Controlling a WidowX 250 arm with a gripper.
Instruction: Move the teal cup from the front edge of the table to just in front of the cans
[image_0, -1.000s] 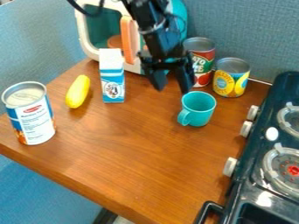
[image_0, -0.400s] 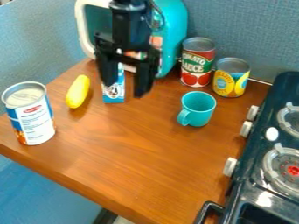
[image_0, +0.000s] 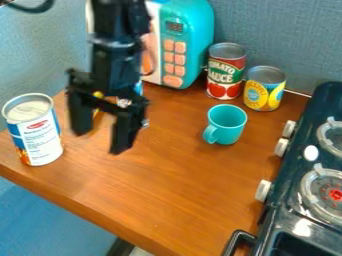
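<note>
Partly hidden behind the tool (image_0: 101, 143), a yellow object (image_0: 98, 94).

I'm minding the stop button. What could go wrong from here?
The open gripper hides much of the blue carton and the yellow rounded object, so a poorly judged move might tip one or roll the other. The tall can stands near the edge of the table; a bump from the arm might knock it off.
</note>
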